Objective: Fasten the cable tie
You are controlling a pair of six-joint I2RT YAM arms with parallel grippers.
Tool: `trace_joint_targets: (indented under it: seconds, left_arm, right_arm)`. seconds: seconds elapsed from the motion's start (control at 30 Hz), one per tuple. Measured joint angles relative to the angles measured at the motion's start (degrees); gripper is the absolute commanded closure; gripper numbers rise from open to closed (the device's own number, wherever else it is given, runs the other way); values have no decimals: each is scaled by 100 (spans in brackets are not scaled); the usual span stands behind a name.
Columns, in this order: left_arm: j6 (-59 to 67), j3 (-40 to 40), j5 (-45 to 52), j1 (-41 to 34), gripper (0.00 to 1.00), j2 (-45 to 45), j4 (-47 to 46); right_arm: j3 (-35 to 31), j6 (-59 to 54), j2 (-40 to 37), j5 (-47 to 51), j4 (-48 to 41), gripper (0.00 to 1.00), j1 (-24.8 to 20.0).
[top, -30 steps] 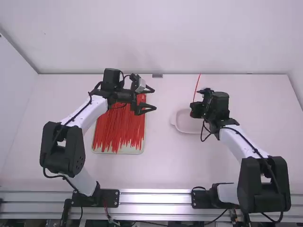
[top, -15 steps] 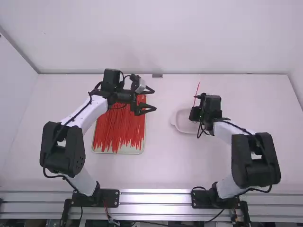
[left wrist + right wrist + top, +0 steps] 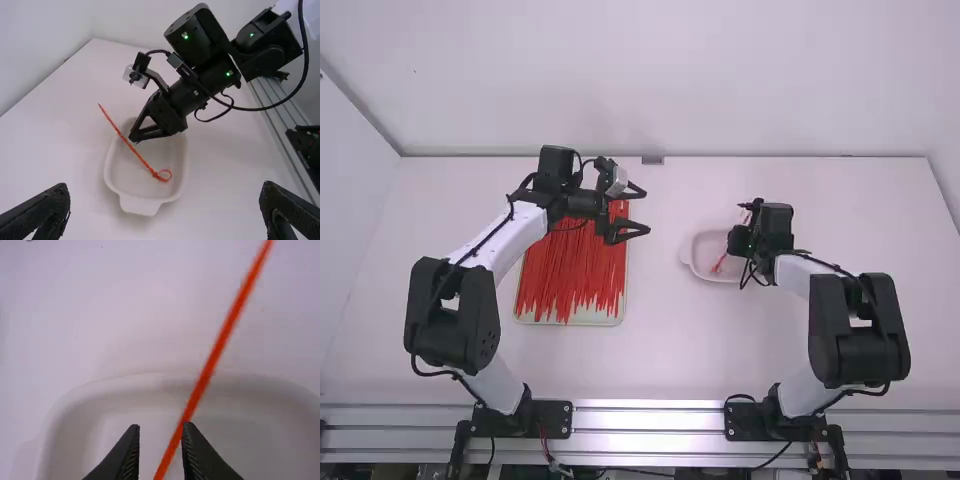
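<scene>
A red cable tie point(image 3: 145, 160), one end closed into a small loop, lies slanted in a white dish point(image 3: 146, 205), its tail rising over the far rim. In the high view the tie point(image 3: 719, 263) shows as a short red mark inside the dish point(image 3: 696, 262). My right gripper point(image 3: 735, 245) points down into the dish. Its fingers stand a little apart, and the tie point(image 3: 220, 342) runs loose along one of them. My left gripper point(image 3: 638, 209) hangs wide open above the right edge of a tray, holding nothing.
A flat tray point(image 3: 570, 320) under the left arm carries dozens of loose red cable ties point(image 3: 575, 270). Bare white table lies between the tray and the dish and in front of both. A white wall closes off the back.
One second ago the right gripper held the tie upright above the dish. The tie has tipped over and dropped into the dish, the gripper lowering after it. The left arm stayed still.
</scene>
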Motion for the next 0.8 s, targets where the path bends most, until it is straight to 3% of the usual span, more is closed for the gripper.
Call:
trace_joint_targets:
  seconds: [0.17, 0.27, 0.3, 0.33, 0.57, 0.8]
  left_arm:
    - [-4, 0, -83, 0, 1, 0, 4]
    - [-7, 0, -85, 0, 1, 0, 2]
    - [-7, 0, -85, 0, 1, 0, 4]
    - [-7, 0, -83, 0, 1, 0, 4]
    - [-7, 0, -52, -4, 1, 0, 57]
    - [-4, 0, 31, -4, 1, -2, -157]
  right_arm:
    - [0, 4, -2, -160, 133, 76, 33]
    - [0, 2, -50, -232, 46, 68, 33]
    - [0, -4, -107, -240, -37, 53, 33]
    - [0, -4, -168, -243, -109, 1, 33]
    - [0, -111, -1241, -68, -1073, 1, 79]
    - [0, -55, -2358, 560, -2201, 1, 485]
